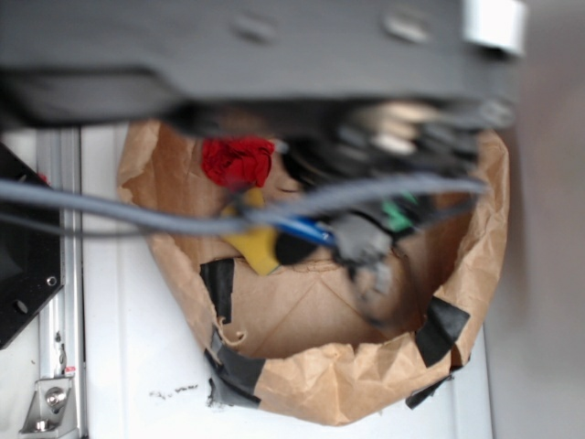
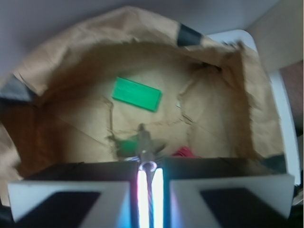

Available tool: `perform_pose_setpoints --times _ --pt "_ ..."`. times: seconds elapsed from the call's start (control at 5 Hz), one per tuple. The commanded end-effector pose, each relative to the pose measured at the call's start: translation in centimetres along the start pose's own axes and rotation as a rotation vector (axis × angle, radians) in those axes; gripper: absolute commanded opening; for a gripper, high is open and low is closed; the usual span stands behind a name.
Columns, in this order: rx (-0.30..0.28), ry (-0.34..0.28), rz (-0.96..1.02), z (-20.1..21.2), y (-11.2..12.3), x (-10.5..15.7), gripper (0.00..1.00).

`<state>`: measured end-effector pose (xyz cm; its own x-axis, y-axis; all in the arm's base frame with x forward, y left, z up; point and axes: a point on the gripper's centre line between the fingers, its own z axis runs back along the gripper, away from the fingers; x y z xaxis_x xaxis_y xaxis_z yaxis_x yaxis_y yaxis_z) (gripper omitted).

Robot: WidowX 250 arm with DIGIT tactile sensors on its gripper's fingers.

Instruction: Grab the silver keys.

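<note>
1. Your setup was a white tabletop (image 1: 137,347) with a crumpled brown paper bag (image 1: 366,384) rolled down into a shallow bin, patched along the rim with black tape (image 1: 443,329)
2. In the wrist view, your gripper (image 2: 149,185) had its two pads nearly pressed together, just a thin bright slit between them, and the silver keys (image 2: 145,142) were pinched right at the tips, sticking out over the bag floor
3. The green block (image 2: 137,93) lay flat on the paper further in, well apart from the keys
4. A bit of something red (image 2: 183,152) peeked out just beside the gripper
5. From the exterior view your arm was a blurry dark mass with a grey cable (image 1: 110,206) over the bag, and a yellow wedge (image 1: 256,245) and a red lump (image 1: 238,160) showed inside
</note>
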<state>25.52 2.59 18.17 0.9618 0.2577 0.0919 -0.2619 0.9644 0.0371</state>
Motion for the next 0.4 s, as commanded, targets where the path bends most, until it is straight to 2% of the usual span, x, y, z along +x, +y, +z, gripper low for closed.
perform_pose_setpoints --times 0.0,0.2 --pt "-0.008 -0.068 0.019 1.0 1.7 1.3 0.0" --pt "-0.002 -0.07 0.04 0.4 0.6 1.9 0.0"
